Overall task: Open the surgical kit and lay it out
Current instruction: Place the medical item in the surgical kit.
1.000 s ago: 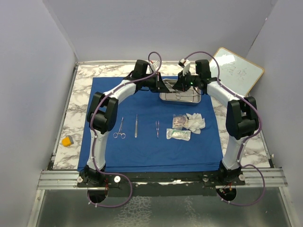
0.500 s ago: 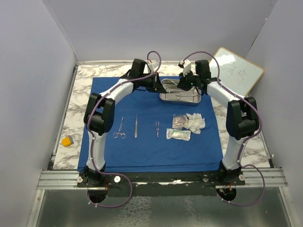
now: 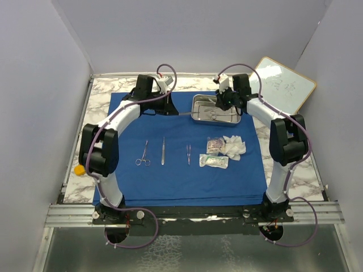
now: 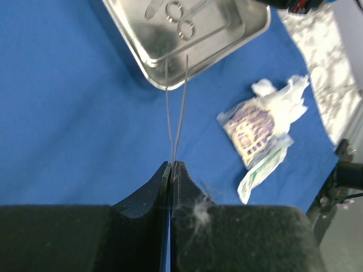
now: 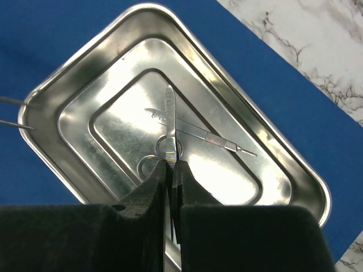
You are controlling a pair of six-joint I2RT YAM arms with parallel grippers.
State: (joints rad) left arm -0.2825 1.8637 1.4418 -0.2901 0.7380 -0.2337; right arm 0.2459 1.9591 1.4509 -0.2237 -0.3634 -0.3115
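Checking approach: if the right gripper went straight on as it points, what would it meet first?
Probably the steel tray, by the instrument lying in it, though the tool the right gripper holds would touch first.

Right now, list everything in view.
royal-blue cloth wrap: one, blue, spread over table.
marble-patterned table: one, white-grey, under cloth.
shallow rectangular steel tray: one, silver, far on cloth.
slim knurled steel tool: one, silver, in tray.
ring-handled steel scissors: one, silver, in tray.
small steel instruments: three, silver, row on cloth.
white gauze: one, white, right of row.
clear packets: two, clear, beside gauze.
wood-framed whiteboard: one, white, far right.
small yellow-orange block: one, table's left edge.
left gripper: black, shut on thin steel tweezers.
right gripper: black, shut on flat steel instrument.
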